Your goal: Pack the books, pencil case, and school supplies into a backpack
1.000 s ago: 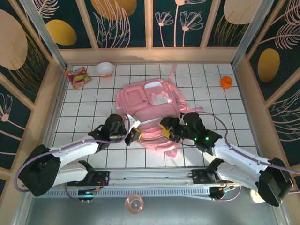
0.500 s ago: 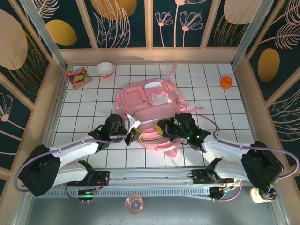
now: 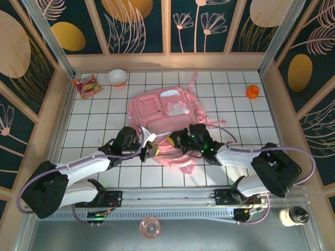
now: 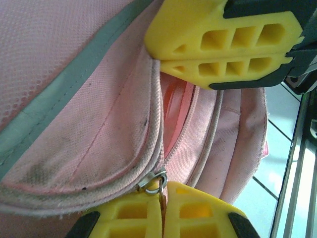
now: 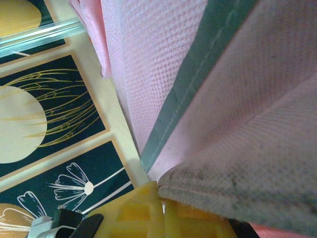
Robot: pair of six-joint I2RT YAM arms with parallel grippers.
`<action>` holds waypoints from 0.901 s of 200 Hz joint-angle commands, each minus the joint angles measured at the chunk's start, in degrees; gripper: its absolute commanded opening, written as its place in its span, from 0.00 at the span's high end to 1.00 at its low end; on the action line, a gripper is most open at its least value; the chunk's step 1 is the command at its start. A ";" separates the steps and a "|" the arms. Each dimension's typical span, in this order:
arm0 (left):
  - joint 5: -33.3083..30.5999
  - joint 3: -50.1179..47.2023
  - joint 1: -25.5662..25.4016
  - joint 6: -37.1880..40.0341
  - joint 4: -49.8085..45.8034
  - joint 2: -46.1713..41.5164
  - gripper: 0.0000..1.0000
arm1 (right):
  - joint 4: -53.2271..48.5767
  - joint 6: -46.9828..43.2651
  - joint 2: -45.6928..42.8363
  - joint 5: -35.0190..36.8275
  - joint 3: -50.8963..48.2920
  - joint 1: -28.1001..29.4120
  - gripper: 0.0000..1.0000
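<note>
The pink backpack (image 3: pixel 168 107) lies flat mid-table, its opening toward the arms. In the left wrist view its zip gapes (image 4: pixel 173 114) beside grey-trimmed fabric. My left gripper (image 3: pixel 151 149) is shut on the metal zip pull (image 4: pixel 155 180), which sits pinched between the yellow fingertips (image 4: pixel 198 210). My right gripper (image 3: pixel 175 139) is shut on the edge of the backpack's flap (image 5: pixel 237 193), close to the left one, and its yellow fingers (image 4: pixel 223 34) show from the left wrist too. The books, pencil case and school supplies are out of view.
A snack packet (image 3: pixel 86 86) and a white bowl (image 3: pixel 117 77) lie at the far left. A small orange object (image 3: pixel 252 91) sits at the far right. Wooden walls ring the tiled table (image 3: pixel 94 120). A metal rail (image 3: pixel 167 197) runs along the near edge.
My right gripper has moved left to the backpack's opening and shut on the flap's edge. The backpack's near end has bunched slightly. The left arm has stayed put.
</note>
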 commanded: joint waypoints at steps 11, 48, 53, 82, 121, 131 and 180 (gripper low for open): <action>6.57 3.75 -4.11 -3.07 11.48 3.77 0.95 | 4.80 -2.50 2.06 -0.71 3.37 1.80 1.00; 3.91 6.38 -5.43 -3.99 13.53 5.79 0.68 | -3.46 -9.79 -1.59 -2.80 3.58 0.46 1.00; 2.98 6.63 -5.43 -2.80 12.34 5.24 0.63 | -5.97 -11.97 -2.86 -3.38 3.56 -0.15 1.00; -0.80 8.71 -5.41 10.09 -0.15 -0.37 0.37 | -22.98 -30.76 -7.40 -14.75 6.14 -7.72 1.00; -6.63 12.23 -5.44 30.31 -12.02 -4.71 0.25 | -42.52 -56.51 -8.94 -27.24 13.32 -16.84 1.00; -7.65 12.58 -5.44 35.17 -12.58 -4.43 0.25 | -45.43 -60.09 -8.33 -29.55 14.83 -18.89 1.00; -10.82 15.44 -5.40 50.02 -11.55 1.54 0.21 | -51.80 -69.15 -4.59 -34.80 19.61 -22.63 1.00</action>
